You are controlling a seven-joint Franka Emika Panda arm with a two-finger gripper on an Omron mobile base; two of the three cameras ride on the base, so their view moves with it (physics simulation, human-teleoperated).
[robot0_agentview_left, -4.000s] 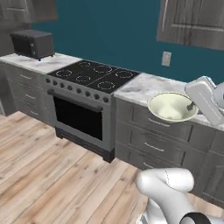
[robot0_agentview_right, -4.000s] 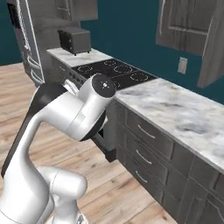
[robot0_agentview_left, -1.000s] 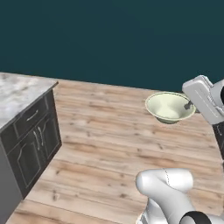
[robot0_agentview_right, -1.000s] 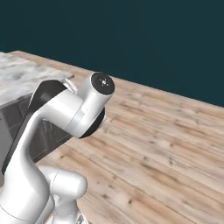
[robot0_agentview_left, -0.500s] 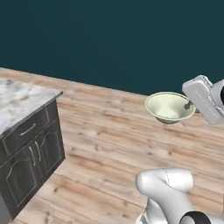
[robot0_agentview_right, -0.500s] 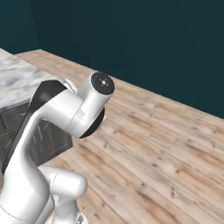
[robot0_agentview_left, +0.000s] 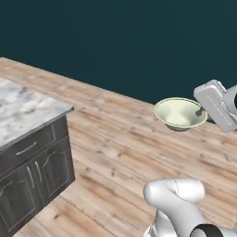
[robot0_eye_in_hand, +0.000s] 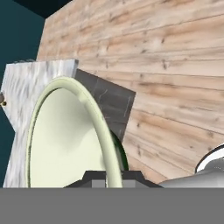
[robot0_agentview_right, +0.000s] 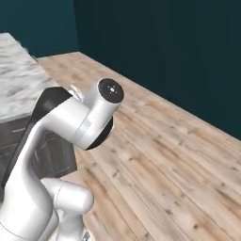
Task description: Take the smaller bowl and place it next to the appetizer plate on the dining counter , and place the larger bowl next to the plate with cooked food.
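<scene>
Marble worktop (robot0_agentview_left: 23, 111) over dark grey cabinet doors (robot0_agentview_left: 32, 178) at left, wood floor (robot0_agentview_left: 115, 139) mid-frame, teal wall (robot0_agentview_left: 115, 41) behind. At right, larger bowl (robot0_agentview_left: 179, 113) aloft over floor, rim pinched in gripper (robot0_agentview_left: 202, 111).

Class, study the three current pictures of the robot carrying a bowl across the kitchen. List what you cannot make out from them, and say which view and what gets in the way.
- Tool fingertips: left base view, hidden behind the bowl rim and the hand's white body.
- Bowl's underside: hand view, hidden behind the bowl's own inside.
- Marble worktop: left base view, cut off by the left edge, so its far end cannot be told.
- Cabinet doors: right base view, hidden behind the arm.
</scene>
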